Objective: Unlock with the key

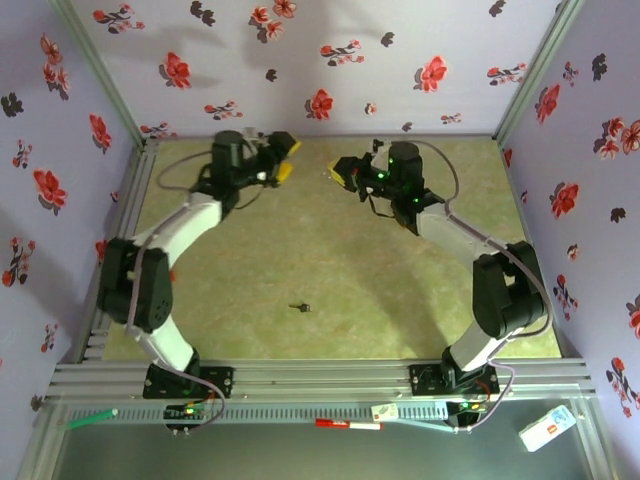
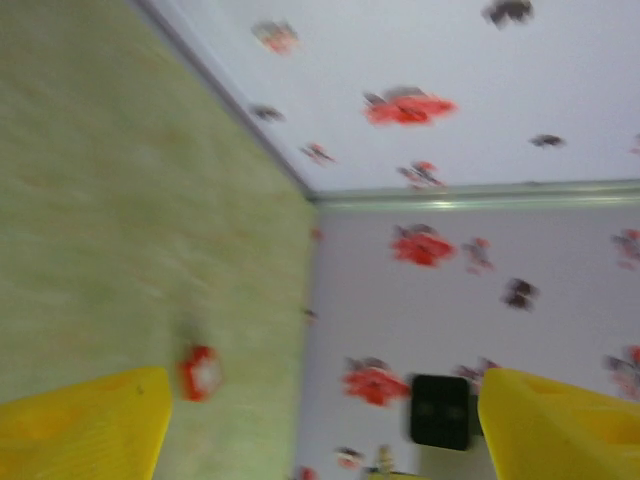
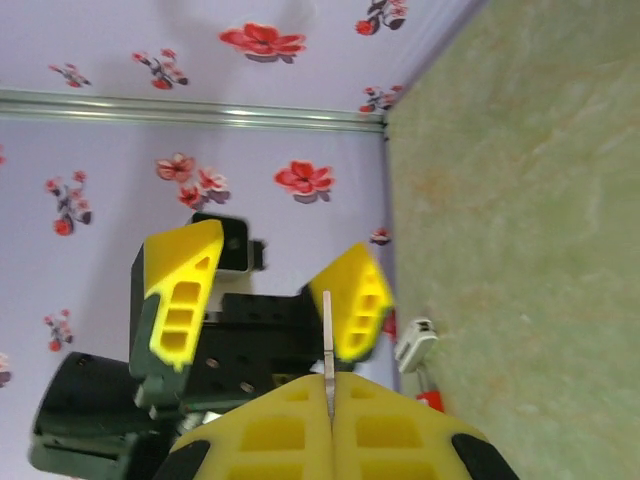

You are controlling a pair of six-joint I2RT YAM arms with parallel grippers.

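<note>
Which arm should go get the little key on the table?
Probably left. The left gripper is open and the right gripper is shut. The key lies near the middle, slightly toward the left arm's side.

A robotics lab test cell rather than a lived-in room. A green desk (image 1: 330, 270) is boxed in by flat panels (image 1: 350, 60) papered with a flower print and edged with aluminium framing (image 1: 320, 378). The left arm (image 1: 170, 250) and right arm (image 1: 470, 240) are bolted to the near rail, their cables trailing, and a marker pen (image 1: 348, 424) lies by the bases.
</note>
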